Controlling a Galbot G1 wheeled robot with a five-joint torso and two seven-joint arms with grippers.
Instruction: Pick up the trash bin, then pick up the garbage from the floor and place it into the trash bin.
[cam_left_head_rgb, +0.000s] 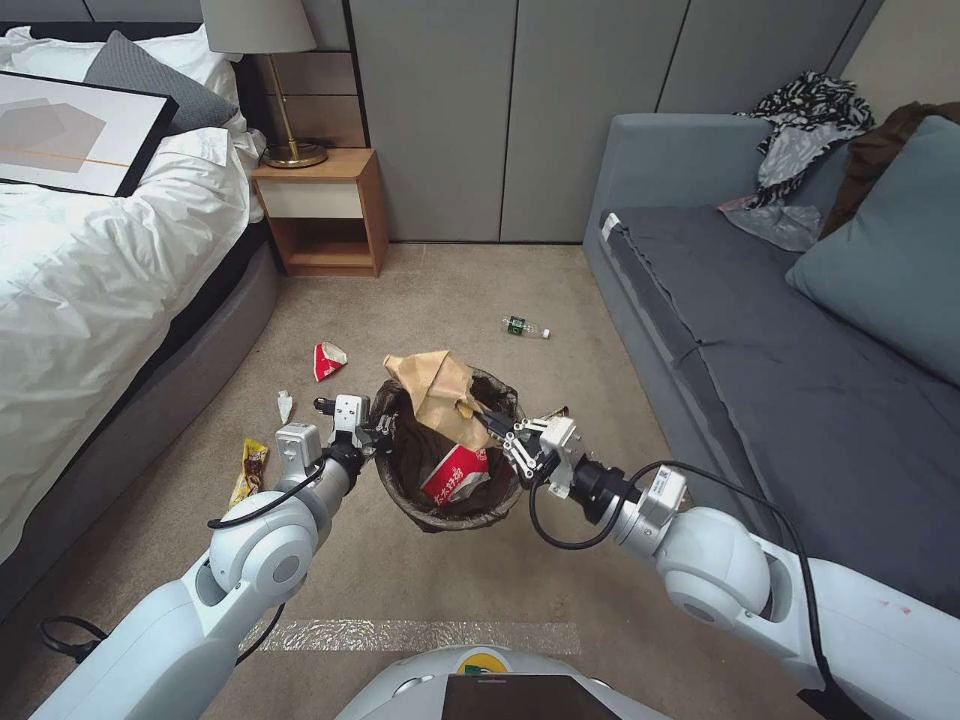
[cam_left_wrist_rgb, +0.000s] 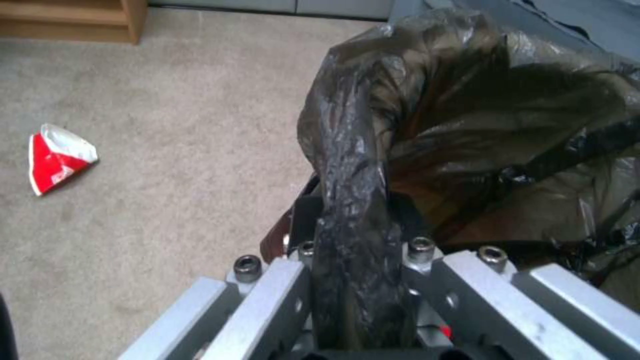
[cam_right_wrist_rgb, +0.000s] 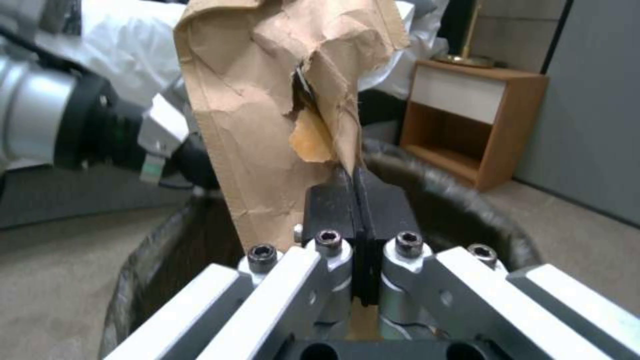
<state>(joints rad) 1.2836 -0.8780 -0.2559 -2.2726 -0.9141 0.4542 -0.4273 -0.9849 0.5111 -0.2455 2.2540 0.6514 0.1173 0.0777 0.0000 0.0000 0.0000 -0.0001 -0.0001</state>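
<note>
Now, scanning L to R across the carpet: bed on our left, w/ a yellow snack wrapper (cam_left_head_rgb: 248, 471) and a white tissue (cam_left_head_rgb: 285, 405) on the floor beside it, then a crumpled red-and-white cup (cam_left_head_rgb: 328, 360) a bit further out. Our left gripper (cam_left_head_rgb: 372, 430) is clamped on the trash bin (cam_left_head_rgb: 412, 495) at its left rim, the dark bag liner (cam_left_wrist_rgb: 353, 210) pinched between the fingers. Bin is held up off the floor, centre of view, another red cup (cam_left_head_rgb: 455, 475) already inside. Our right gripper (cam_left_head_rgb: 490, 425) is pressed closed on the brown paper bag (cam_left_head_rgb: 440, 395), which stands over the bin's mouth. Beyond the bin, a small green-labelled bottle (cam_left_head_rgb: 524, 326) lies near the sofa (cam_left_head_rgb: 780, 380) on the R.
</note>
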